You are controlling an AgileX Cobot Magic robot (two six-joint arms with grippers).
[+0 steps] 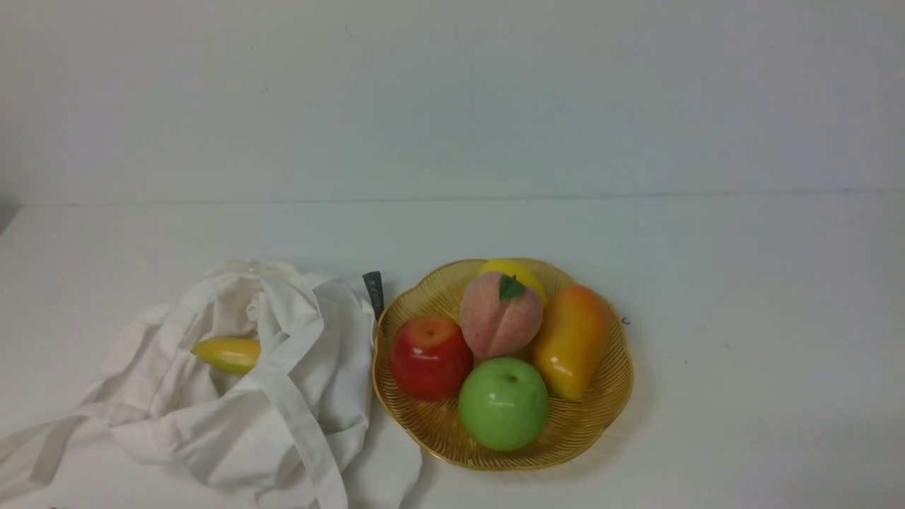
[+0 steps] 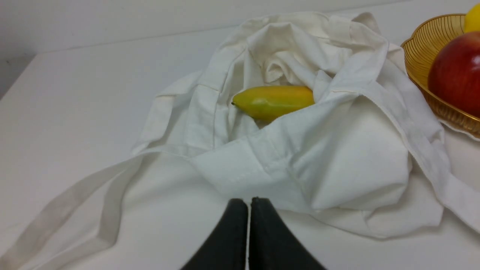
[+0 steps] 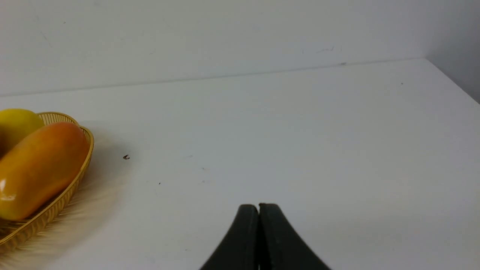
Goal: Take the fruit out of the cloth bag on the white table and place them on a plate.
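White table (image 1: 742,283) is filling the lower part of the frame. Left claw (image 2: 248,204) and right claw (image 3: 258,210) are both pinching shut on nothing. Yellow fruit (image 1: 228,353) is peeking from the cloth bag (image 1: 297,382) at lower left. Peach (image 1: 500,315) is sitting on the plate (image 1: 608,403) at center.

The dark grey label tab (image 1: 373,291) on the cloth bag (image 1: 240,396) is showing small pale lettering, too blurred to read.
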